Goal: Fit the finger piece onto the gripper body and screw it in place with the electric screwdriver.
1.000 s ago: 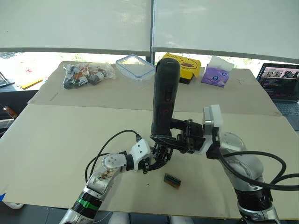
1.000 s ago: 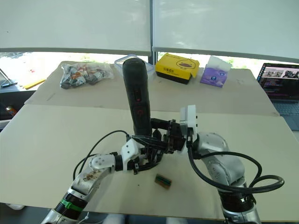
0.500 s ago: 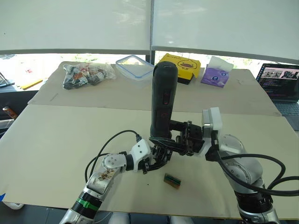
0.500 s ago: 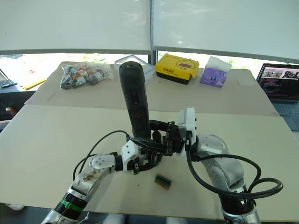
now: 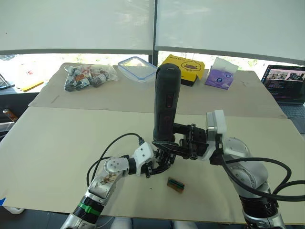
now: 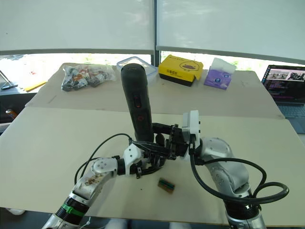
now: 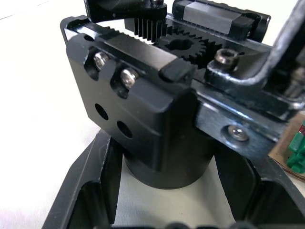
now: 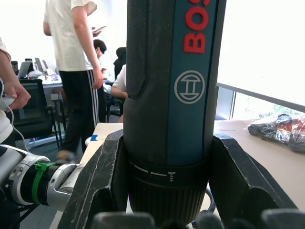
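While the tool stands upright: right gripper is clamped round the long black pen-shaped electric screwdriver, red marks showing on its side, tip pointing down at the work.
Change in the last second: the screwdriver's top has drifted a touch toward the robot's left and its lean has straightened; the right arm has eased that way with it.
Meaning for the task: looks like fine alignment over a screw, with driving probably under way or about to start; the bit tip itself is hidden.
Left gripper: closed on the chunky black gripper body, pinning it near the table's front edge directly under the screwdriver.
Finger piece: cannot pick it out separately.
Bystander item: small green-and-tan block lies just in front, untouched.
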`<control>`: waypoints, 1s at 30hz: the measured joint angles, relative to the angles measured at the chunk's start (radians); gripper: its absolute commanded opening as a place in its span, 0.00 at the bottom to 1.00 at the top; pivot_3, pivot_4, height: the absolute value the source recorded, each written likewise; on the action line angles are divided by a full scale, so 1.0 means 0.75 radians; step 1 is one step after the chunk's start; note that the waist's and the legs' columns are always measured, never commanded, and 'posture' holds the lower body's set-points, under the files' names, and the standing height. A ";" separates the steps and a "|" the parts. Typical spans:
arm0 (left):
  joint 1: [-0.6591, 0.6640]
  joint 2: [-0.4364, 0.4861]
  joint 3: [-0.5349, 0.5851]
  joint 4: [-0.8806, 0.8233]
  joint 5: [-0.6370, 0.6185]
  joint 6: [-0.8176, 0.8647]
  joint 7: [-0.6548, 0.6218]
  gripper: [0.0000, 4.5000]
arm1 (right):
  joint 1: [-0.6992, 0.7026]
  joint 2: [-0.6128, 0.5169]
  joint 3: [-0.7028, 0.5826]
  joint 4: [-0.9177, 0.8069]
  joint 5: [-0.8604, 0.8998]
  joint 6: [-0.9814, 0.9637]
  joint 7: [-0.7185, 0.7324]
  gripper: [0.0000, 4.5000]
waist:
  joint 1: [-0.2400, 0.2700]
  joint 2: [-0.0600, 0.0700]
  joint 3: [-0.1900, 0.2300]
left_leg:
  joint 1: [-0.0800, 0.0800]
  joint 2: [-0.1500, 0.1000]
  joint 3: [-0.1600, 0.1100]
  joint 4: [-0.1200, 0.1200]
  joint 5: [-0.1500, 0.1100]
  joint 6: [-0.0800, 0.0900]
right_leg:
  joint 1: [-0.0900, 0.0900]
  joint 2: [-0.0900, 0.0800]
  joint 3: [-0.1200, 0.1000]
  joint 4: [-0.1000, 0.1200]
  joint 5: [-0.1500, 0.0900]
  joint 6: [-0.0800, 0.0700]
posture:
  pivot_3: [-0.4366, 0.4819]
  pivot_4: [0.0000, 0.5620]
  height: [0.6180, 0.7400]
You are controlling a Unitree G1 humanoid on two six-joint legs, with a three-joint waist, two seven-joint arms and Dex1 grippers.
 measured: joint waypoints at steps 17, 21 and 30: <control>0.001 0.000 -0.003 0.003 0.000 -0.002 0.000 0.52 | 0.010 0.000 0.006 -0.001 0.006 -0.004 0.006 0.43 | 0.000 0.000 -0.001 | 0.000 0.000 0.000 0.000 0.000 0.000 | 0.000 0.000 0.000 -0.001 0.000 0.000 | 0.48 0.27 1.00; 0.000 -0.001 -0.004 0.005 0.000 -0.002 0.000 0.52 | 0.010 -0.010 0.013 -0.002 0.000 -0.014 0.013 0.43 | 0.001 0.000 -0.001 | 0.000 0.000 0.000 0.000 0.000 0.000 | 0.000 0.000 0.000 -0.001 0.000 0.000 | 0.48 0.27 1.00; -0.001 0.000 -0.005 0.008 0.000 -0.002 0.000 0.52 | 0.008 -0.014 0.046 0.002 -0.051 -0.053 0.008 0.43 | 0.001 0.000 -0.006 | 0.001 0.000 0.000 0.000 0.000 0.000 | 0.001 0.000 0.000 -0.001 0.000 -0.001 | 0.48 0.27 1.00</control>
